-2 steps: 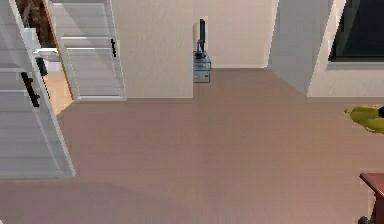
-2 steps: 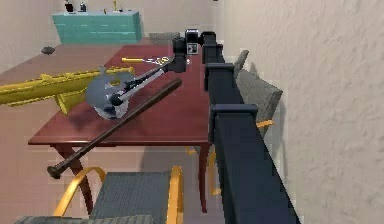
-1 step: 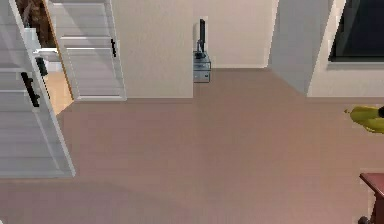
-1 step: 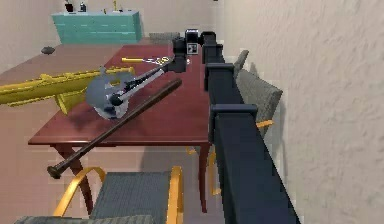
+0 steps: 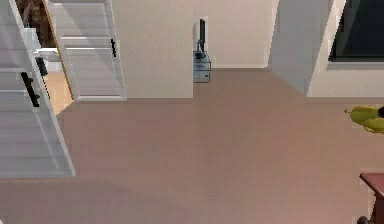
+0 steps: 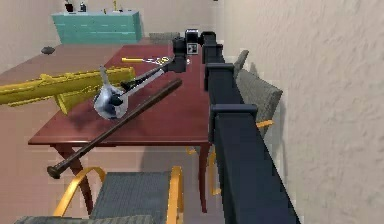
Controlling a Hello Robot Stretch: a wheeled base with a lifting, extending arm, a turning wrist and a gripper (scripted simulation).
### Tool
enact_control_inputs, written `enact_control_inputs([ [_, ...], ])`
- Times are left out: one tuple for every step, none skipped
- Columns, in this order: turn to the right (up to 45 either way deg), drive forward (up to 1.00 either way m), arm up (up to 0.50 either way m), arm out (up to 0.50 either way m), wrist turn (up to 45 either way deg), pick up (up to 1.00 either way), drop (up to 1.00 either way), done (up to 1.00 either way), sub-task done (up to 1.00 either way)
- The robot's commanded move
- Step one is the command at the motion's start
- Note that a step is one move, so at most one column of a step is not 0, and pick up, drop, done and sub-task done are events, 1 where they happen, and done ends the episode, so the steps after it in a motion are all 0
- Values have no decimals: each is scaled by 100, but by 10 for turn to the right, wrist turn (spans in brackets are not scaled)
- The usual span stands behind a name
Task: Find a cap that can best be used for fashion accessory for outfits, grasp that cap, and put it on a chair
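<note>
Cannot tell state or load of the claw point(image 6: 160, 70), toward the far edge of the dark red wooden desk point(image 6: 175, 120). No sure cap: just a grey domed thing point(image 6: 112, 102) mid-desk beside a long dark bat point(image 6: 135, 115). Risk of grabbing wrongly, or knocking that bat off.

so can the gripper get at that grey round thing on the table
Probably yes: the gripper is out at the table, fingers pointing toward the grey round thing, nothing standing between them. The bat lying close by may get bumped.
</note>
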Motion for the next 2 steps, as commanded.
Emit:
enact_control_inputs([
  [0,0,0,-10,0,0,0,0,0],
  [0,0,0,0,0,0,0,100,0],
])
